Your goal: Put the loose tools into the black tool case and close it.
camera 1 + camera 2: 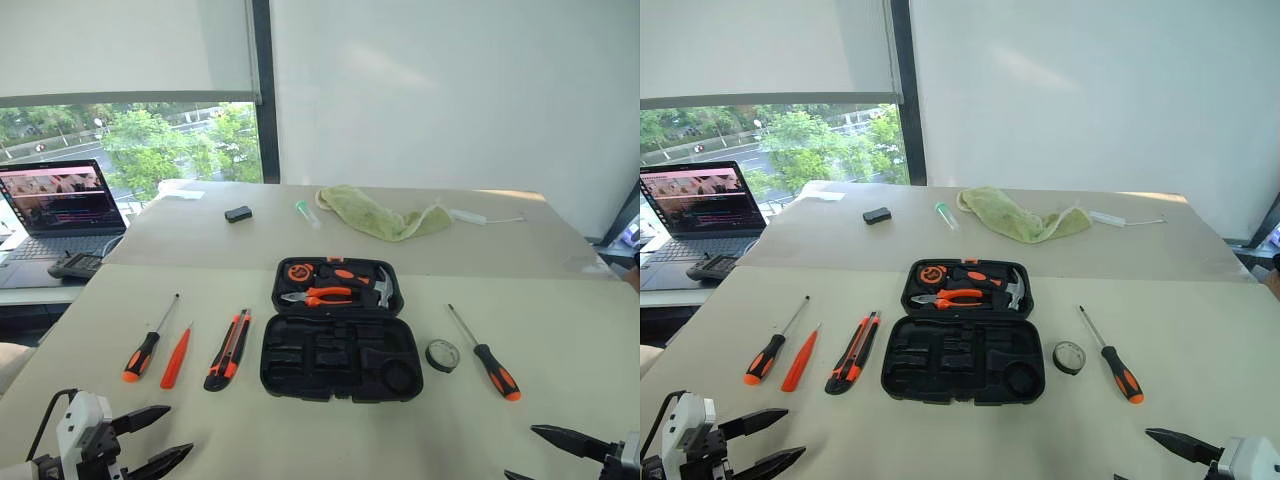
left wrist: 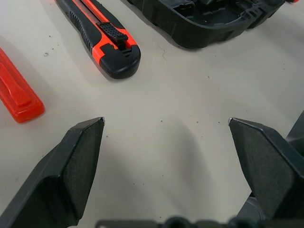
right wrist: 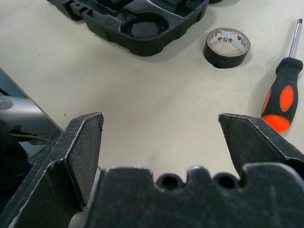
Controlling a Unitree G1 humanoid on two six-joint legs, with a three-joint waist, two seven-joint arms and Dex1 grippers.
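Tools loose on the table: two screwdrivers, one slim orange tool, one utility knife, one tape roll. Left screwdriver, orange tool and knife lie side by side left of the open tool case, long axes running near-to-far, leaning slightly right. Right screwdriver lies right of the roll, tip pointing away. Bare tabletop fronts the case. Left gripper and right gripper stand fully spread, empty, at the near edge.
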